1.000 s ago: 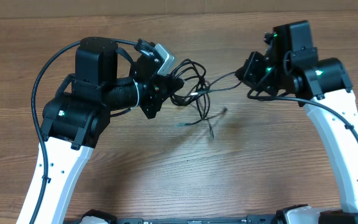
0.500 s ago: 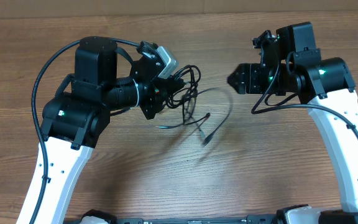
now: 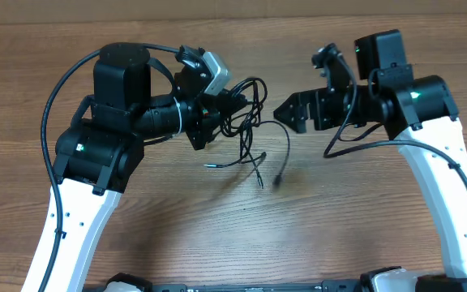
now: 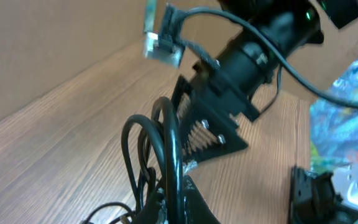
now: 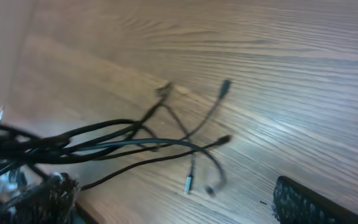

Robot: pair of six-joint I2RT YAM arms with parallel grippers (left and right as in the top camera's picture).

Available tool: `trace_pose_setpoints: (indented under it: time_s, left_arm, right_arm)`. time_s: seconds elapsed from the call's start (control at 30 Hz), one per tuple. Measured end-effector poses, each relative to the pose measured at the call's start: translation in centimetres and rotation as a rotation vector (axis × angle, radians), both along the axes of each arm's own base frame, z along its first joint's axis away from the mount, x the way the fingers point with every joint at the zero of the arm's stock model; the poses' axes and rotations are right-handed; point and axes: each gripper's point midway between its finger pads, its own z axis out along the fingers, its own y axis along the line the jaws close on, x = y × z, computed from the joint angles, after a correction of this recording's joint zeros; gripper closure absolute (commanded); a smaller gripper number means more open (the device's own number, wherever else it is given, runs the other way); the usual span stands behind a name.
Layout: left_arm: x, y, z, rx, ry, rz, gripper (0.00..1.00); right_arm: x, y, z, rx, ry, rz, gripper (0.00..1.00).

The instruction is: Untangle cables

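The cables [image 3: 248, 104] are thin black cords bunched in loops at the table's middle. My left gripper [image 3: 222, 107] is shut on that bunch and holds it above the wood. Loose ends with small plugs [image 3: 259, 180] hang down from it. In the left wrist view the loops [image 4: 165, 140] rise straight out of the shut left gripper [image 4: 184, 202]. My right gripper [image 3: 306, 88] stands open just right of the bunch, holding nothing. In the right wrist view the strands [image 5: 114, 144] and a metal-tipped plug [image 5: 188, 184] hang ahead of the open right gripper [image 5: 174, 208].
Bare wooden table [image 3: 242, 235] lies under and around the cables. A thick black arm cable [image 3: 355, 138] loops below the right wrist. The left arm's own cable [image 3: 59, 89] arcs over its base. A cardboard wall [image 4: 55, 31] stands behind the table.
My right gripper has opened and let go of the strand it was pulling taut. That strand has swung back down under the bunch. The left gripper has kept its hold.
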Motion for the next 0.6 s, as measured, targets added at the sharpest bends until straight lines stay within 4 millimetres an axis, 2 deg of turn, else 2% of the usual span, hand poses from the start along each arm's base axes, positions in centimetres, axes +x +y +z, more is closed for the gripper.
trace_pose_setpoints:
  time_s: [0.27, 0.37, 0.47, 0.53, 0.57, 0.6]
  left_arm:
    - [0.2, -0.1, 0.4, -0.043, 0.065, 0.033, 0.96]
    - [0.2, -0.1, 0.4, -0.048, 0.078, 0.037, 0.96]
    - [0.2, -0.1, 0.4, -0.053, 0.088, 0.039, 0.96]
    - [0.1, -0.1, 0.4, -0.057, 0.095, 0.039, 0.96]
    - [0.1, -0.1, 0.5, -0.06, 0.099, 0.036, 0.96]
    - [0.0, -0.2, 0.5, -0.063, 0.103, 0.032, 0.96]
  right_arm:
    - [-1.9, 4.8, 0.8, 0.018, -0.099, 0.214, 0.0]
    - [-2.0, 5.8, 1.3, 0.03, -0.137, 0.251, 0.05]
    - [-2.0, 6.7, 1.8, 0.052, -0.163, 0.276, 0.21]
    - [-2.0, 7.0, 2.1, 0.069, -0.175, 0.289, 0.23]
    - [-2.1, 7.2, 2.2, 0.072, -0.177, 0.295, 0.3]
    - [-2.2, 7.2, 2.2, 0.075, -0.179, 0.298, 0.42]
